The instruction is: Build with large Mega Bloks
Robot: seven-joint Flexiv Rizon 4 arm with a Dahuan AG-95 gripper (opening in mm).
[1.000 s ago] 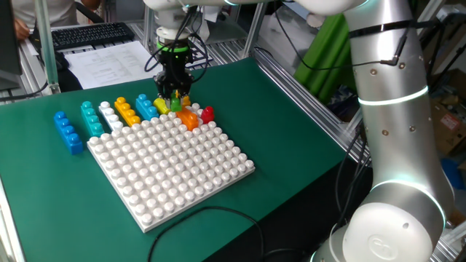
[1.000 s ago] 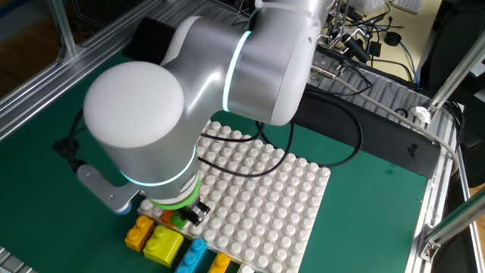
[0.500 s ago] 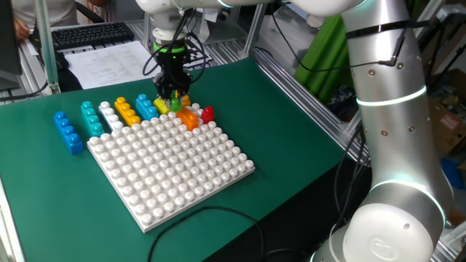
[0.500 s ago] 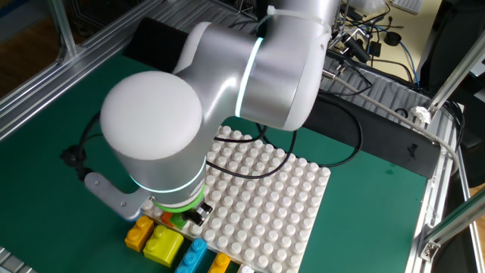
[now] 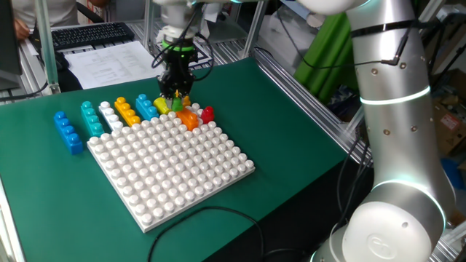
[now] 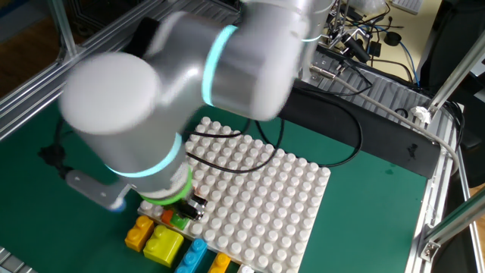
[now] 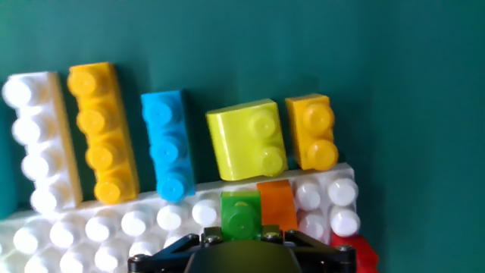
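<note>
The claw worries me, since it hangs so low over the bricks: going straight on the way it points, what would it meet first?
Probably the green brick right under the claw, beside the orange brick at the baseplate edge. Depth is unclear; they may already touch.

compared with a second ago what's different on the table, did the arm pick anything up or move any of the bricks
Only the arm changed: its wrist and big upper links swung round above the same spot, blurring in the other fixed view. The gripper stayed low over the green brick and orange brick at the baseplate edge; whether it holds either is unclear. Nothing was lifted or dropped, and the loose bricks kept their places.
</note>
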